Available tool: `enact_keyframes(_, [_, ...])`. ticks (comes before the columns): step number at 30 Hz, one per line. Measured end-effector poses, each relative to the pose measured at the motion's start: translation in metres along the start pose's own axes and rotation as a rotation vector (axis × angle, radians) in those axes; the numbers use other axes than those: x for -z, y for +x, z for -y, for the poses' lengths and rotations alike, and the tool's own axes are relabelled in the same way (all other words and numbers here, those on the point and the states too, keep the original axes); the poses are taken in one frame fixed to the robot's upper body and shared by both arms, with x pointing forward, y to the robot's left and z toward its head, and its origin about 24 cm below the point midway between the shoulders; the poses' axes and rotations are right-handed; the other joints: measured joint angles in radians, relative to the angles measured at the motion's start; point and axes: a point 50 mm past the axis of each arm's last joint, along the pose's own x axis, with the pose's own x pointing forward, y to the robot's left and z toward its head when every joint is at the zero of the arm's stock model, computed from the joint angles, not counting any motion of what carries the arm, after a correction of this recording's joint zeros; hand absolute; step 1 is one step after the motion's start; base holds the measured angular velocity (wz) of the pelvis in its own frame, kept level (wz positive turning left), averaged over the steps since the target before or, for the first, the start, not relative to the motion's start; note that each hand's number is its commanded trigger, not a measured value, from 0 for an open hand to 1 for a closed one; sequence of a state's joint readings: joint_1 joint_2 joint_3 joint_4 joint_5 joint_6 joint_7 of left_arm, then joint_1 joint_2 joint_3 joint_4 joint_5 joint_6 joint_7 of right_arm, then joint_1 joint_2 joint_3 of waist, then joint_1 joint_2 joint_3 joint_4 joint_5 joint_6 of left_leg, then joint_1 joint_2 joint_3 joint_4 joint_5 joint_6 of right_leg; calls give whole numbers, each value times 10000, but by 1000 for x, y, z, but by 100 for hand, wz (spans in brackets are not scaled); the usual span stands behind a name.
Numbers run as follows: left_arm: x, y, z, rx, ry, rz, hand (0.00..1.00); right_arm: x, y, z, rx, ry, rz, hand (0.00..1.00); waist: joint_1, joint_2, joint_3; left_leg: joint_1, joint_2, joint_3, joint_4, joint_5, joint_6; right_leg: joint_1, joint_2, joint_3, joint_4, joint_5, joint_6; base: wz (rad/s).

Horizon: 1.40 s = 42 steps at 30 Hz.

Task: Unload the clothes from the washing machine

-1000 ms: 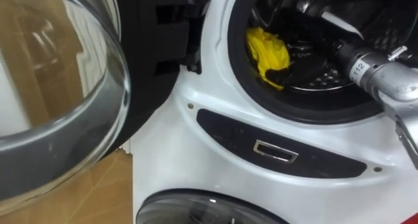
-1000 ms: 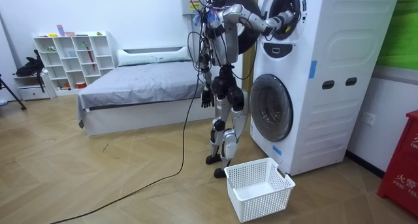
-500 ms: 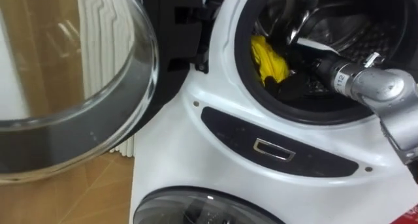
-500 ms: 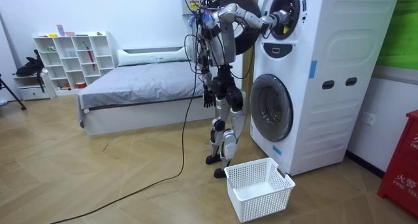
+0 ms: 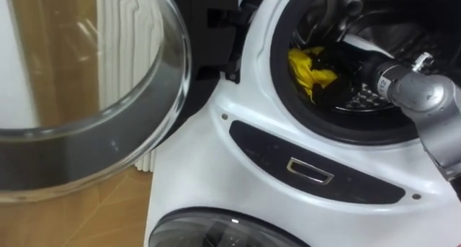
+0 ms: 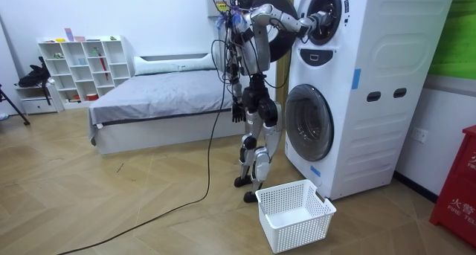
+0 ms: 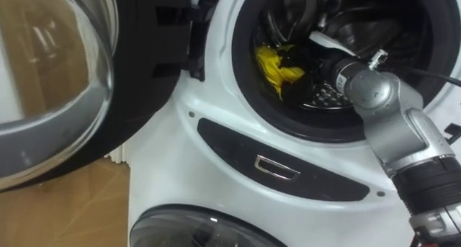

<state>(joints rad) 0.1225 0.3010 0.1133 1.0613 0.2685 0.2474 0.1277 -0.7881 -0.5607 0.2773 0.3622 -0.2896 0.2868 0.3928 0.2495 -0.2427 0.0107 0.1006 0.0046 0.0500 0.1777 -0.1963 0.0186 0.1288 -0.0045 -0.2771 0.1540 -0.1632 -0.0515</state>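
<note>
Now our right hand sits inside the drum, upper right of the frame, against the yellow cloth, likely to take it; we cannot tell its grip.

Washer door open, swung to left. Yellow cloth in drum, nr front rim. R hand inside drum, against cloth's right side.

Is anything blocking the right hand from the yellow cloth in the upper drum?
Nothing visible does. The door stands swung open at the left, and the right hand is inside the drum, right at the yellow cloth.
</note>
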Motion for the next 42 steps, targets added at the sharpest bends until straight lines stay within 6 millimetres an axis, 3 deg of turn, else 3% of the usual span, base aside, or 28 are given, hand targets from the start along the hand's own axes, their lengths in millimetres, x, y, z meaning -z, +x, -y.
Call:
enact_keyframes(6, [-1,0,2,51,173,135,0,-9,-6,1,269,119,455,100,4,107,-10,-15,73,166,-117,-29,-35,-103,62,252,-8,2,-1,-7])
enact_keyframes(14, [4,-3,15,109,97,63,0,-39,-29,0,879,-142,2098,100,-376,834,-116,-108,5,300,-133,-48,-32,-401,65,395,-7,6,-4,-10])
enact_keyframes(16, [11,-3,17,21,106,21,0,-45,-38,-3,973,101,2633,100,-582,1002,-131,-72,9,290,-136,-45,-35,-357,65,447,-15,6,-4,0])
enact_keyframes(21, [27,-7,25,-212,99,-29,0,-70,-61,-5,1234,791,4422,100,-1145,1075,-117,100,96,288,-148,-45,-38,-230,86,576,-19,6,-4,-11])
enact_keyframes(24, [34,-9,31,-71,83,-130,0,-87,-82,-6,1293,1401,5868,100,-1393,1127,-107,299,95,309,-160,-44,-38,-83,92,858,-13,5,-2,-5])
enact_keyframes(25, [35,-9,34,-24,73,-167,0,-95,-91,-6,1206,1569,6524,100,-1509,1189,-100,320,90,300,-159,-44,-38,-74,91,852,-13,5,-2,-11])
enact_keyframes(26, [36,-10,36,9,60,-163,0,-98,-95,-5,1195,1640,6795,100,-1605,1141,-146,328,88,298,-158,-45,-38,-73,86,850,-10,5,-2,-7])
enact_keyframes(27, [36,-11,39,90,35,-149,0,-102,-104,-4,1241,1748,7257,100,-1689,1195,-128,348,87,301,-159,-45,-38,-74,82,857,10,6,-2,-6])
enact_keyframes(30, [38,-13,46,303,-22,-113,0,-103,-121,-3,1340,2128,7987,100,-1884,1250,-120,462,109,312,-159,-45,-38,-55,81,860,157,6,-1,-7])
enact_keyframes(33, [44,-14,49,414,-40,-135,0,-98,-131,-2,1430,2517,8305,100,-2013,1350,-168,634,165,323,-164,-44,-40,-44,97,867,432,8,1,-5])
enact_keyframes(34, [47,-15,50,427,-135,-160,0,-94,-133,-2,1457,2694,8363,100,-2054,1484,-159,809,277,235,-197,-35,-40,-324,149,803,1040,-20,48,-19])
enact_keyframes(35, [51,-16,50,441,-202,-217,0,-92,-134,-3,1460,2767,8358,100,-2058,1603,-165,872,375,97,-223,-36,-42,-530,215,807,1211,-220,226,-41])
enact_keyframes(36, [56,-16,47,325,-404,-263,0,-92,-139,-2,1632,2790,8538,100,-2055,1557,-287,868,401,-253,-224,-42,-52,-853,406,956,234,-147,183,-66])
enact_keyframes(37, [68,-17,43,178,-639,-567,0,-96,-145,0,1823,2679,8925,100,-2085,1385,-279,814,352,-257,-186,-136,-199,-1207,363,1079,-687,1159,-110,-52])
enact_keyframes(38, [72,-18,45,185,-713,-742,0,-96,-148,-3,1681,2596,9070,100,-2212,1496,-272,835,518,-275,-97,-256,-348,-1144,416,887,-454,1118,-59,10])
enact_keyframes(39, [73,-18,46,185,-775,-813,0,-96,-154,-9,1513,2568,9311,100,-2507,1431,-319,887,626,-7,-96,-325,-533,-981,416,866,-358,1102,-73,70])
enact_keyframes(40, [71,-19,49,236,-868,-702,0,-94,-155,-10,1535,2683,9348,100,-2654,1441,-293,953,744,433,-305,-322,-554,-850,441,1238,-359,1102,-73,78])
enact_keyframes(42, [63,-18,51,285,-834,-363,0,-87,-155,-3,1818,3014,9171,100,-2693,1456,-158,841,839,621,-606,-281,-580,-880,501,2020,-343,1070,-4,52])
